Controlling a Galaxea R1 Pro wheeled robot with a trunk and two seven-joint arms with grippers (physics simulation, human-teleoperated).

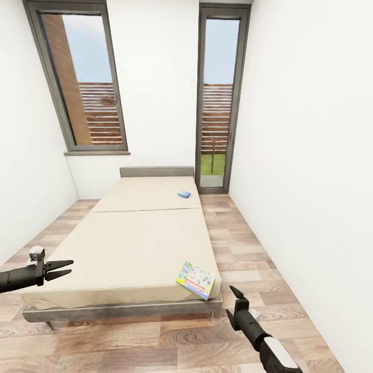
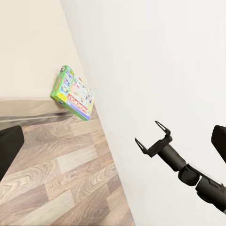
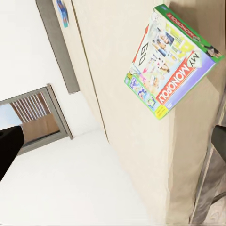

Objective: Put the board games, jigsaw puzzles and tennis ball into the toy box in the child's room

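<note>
Here the robot faces the foot of the bed (image 1: 129,243) in the child's room, with both arms held low and nothing in either pincer. The left gripper (image 1: 63,269) hovers off the bed's near left corner with its fingers spread wide and empty; the right gripper (image 1: 237,294) hangs over the plank floor (image 1: 155,342) just off the near right corner, also spread and holding nothing, as the left wrist view shows (image 2: 153,139). Two board games lie on the mattress: a green-edged box printed "MY MONOPOLY" (image 1: 196,280) sits at the near right corner, overhanging the edge a little, and a small blue box (image 1: 184,195) lies far up near the headboard (image 1: 156,171). The nearer box looks like the likely first pick for the right arm. The risk is that box's perch: a nudge from a descending finger could tip it off the corner onto the floor, where a flat box is hard to get under. A grasp across its broad face may also exceed the finger span, so the thin edge seems the safer hold.
</note>
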